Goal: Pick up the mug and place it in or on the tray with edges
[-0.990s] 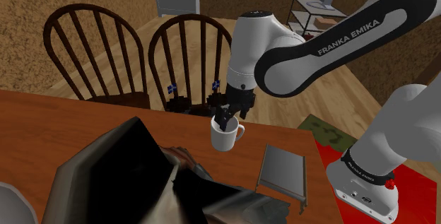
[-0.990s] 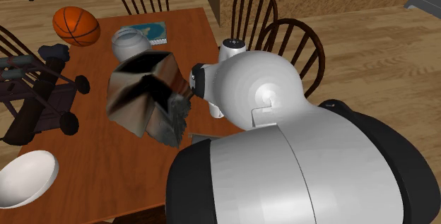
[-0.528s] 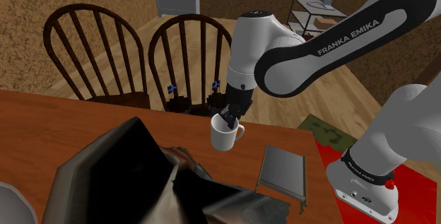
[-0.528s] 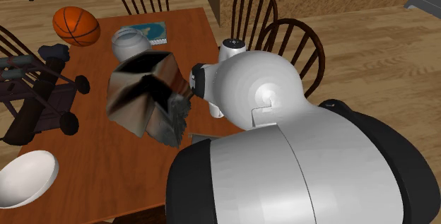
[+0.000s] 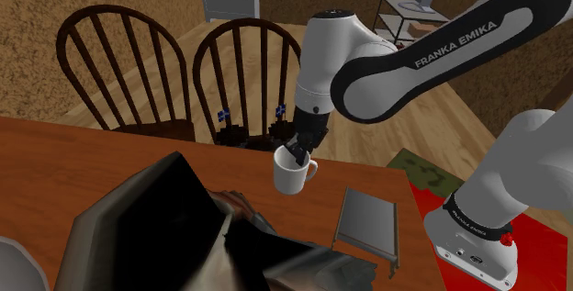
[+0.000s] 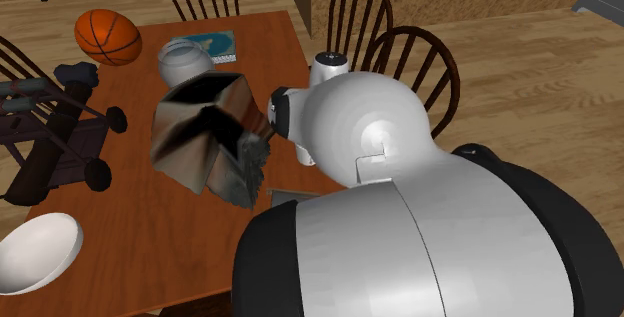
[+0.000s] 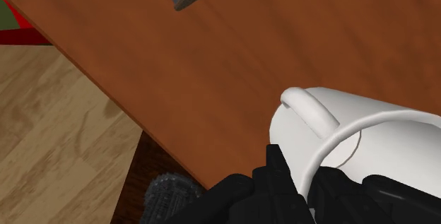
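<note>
Two fingers [image 7: 281, 187]: we note the black gripper [image 5: 296, 154] clamped astride the white mug's [image 5: 292, 177] rim, one finger outside the wall.
Mug: upright, near the wooden table's [image 5: 64, 151] edge.
Tray: grey, edged [image 5: 367, 221], near the mug; we judge a rim grip suits a short, level carry.

One white mug [image 5: 293, 177], one grey tray [image 5: 368, 218], four dark chairs [image 6: 411, 75], one basketball [image 6: 107, 35], one white bowl [image 6: 38, 252]
</note>
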Action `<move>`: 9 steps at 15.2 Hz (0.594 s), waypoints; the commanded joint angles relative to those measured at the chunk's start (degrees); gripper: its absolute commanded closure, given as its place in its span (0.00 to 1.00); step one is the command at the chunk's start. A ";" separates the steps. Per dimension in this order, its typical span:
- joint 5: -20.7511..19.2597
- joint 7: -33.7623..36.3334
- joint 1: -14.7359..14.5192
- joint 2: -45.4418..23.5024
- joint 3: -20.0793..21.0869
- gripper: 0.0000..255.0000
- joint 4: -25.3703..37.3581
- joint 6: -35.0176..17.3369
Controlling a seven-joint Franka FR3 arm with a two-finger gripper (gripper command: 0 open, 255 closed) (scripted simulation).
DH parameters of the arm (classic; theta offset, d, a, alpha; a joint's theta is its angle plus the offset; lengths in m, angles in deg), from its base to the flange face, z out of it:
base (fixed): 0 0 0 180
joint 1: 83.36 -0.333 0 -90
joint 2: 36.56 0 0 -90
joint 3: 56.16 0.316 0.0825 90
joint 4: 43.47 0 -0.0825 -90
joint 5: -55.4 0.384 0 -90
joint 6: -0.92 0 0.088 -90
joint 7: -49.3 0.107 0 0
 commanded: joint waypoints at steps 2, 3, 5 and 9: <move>0.45 -0.25 -0.19 1.71 -0.38 1.00 0.89 2.52; 0.55 -0.33 -0.22 2.24 -0.52 1.00 1.27 3.41; 0.72 -0.46 -0.29 3.25 -0.82 1.00 2.07 5.18; 0.93 -0.65 -0.37 5.06 -1.40 1.00 3.80 8.67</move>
